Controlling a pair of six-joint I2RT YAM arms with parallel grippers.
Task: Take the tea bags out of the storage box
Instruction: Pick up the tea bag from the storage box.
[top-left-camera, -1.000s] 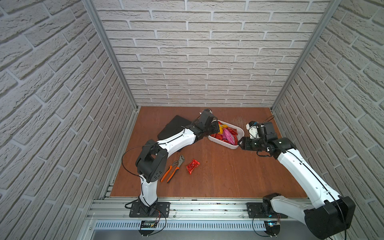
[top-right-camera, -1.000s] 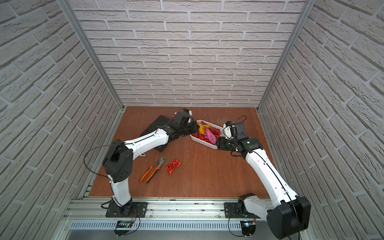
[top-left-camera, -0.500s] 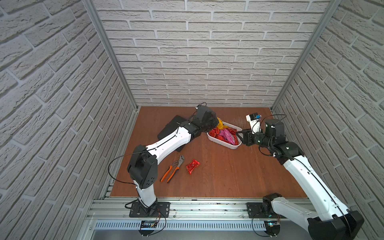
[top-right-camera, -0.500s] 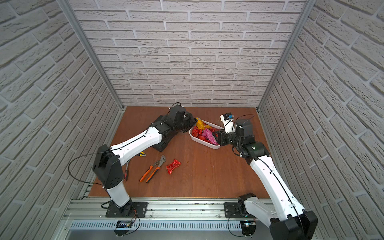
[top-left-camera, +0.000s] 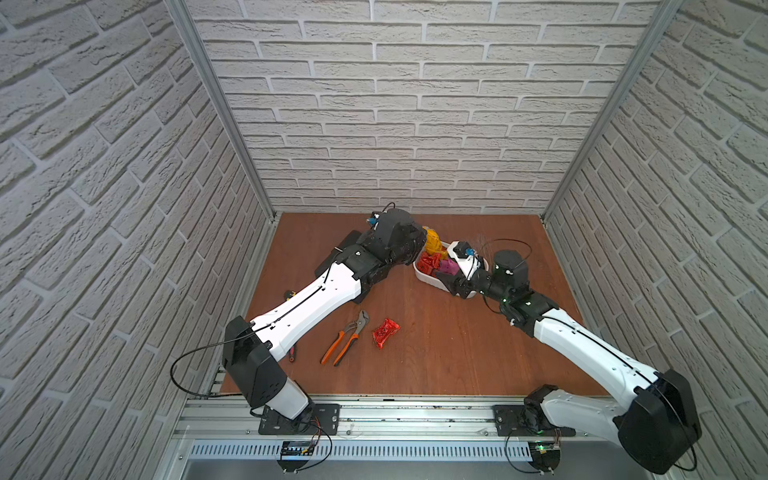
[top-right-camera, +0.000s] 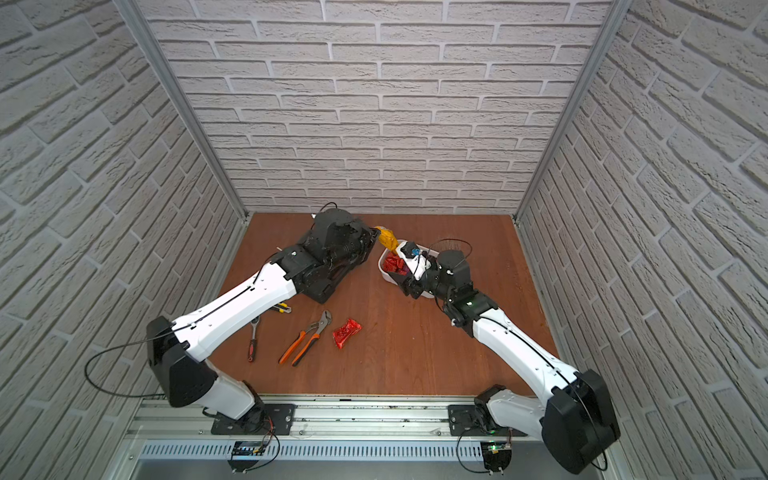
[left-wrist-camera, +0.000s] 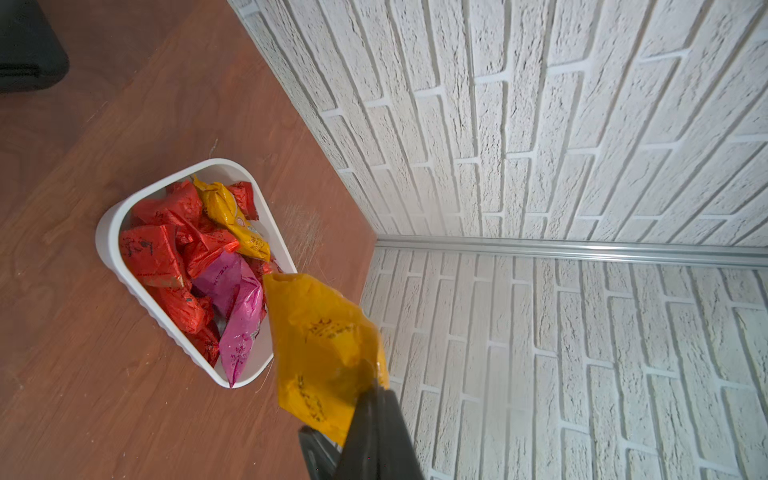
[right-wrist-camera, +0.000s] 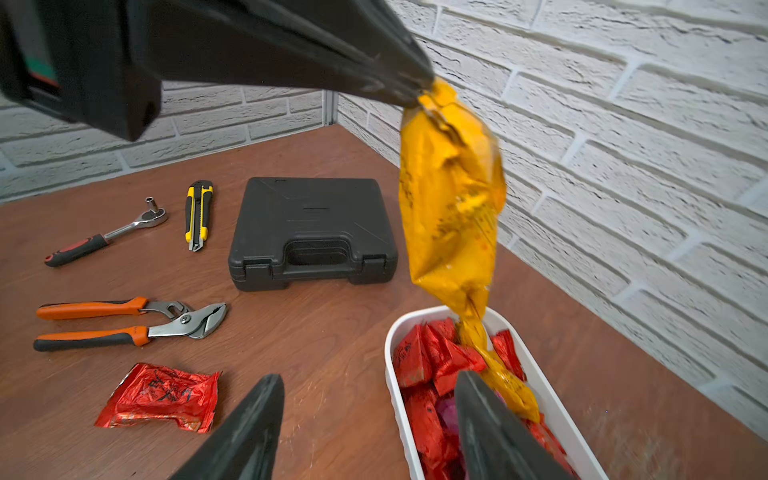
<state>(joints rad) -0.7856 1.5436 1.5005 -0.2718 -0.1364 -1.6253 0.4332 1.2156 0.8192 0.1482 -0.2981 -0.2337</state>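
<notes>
right wrist view: left gripper (right-wrist-camera: 415, 89) is pinching tight on a yellow tea bag (right-wrist-camera: 451, 199), dangling it over the storage box (right-wrist-camera: 390, 345).
right gripper (right-wrist-camera: 369, 377) is hovering with jaws apart and empty, one finger over the box, one over the table (right-wrist-camera: 332, 332). other tea bags (left-wrist-camera: 178, 257) are lying piled in the box; one red tea bag (right-wrist-camera: 160, 397) is lying outside, near the pliers (right-wrist-camera: 124, 326).

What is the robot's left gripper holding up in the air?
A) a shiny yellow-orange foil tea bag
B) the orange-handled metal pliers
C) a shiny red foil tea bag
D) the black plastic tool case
A: the left gripper is shut on the top edge of the shiny yellow-orange foil tea bag, which hangs by the white plastic storage box.
</notes>
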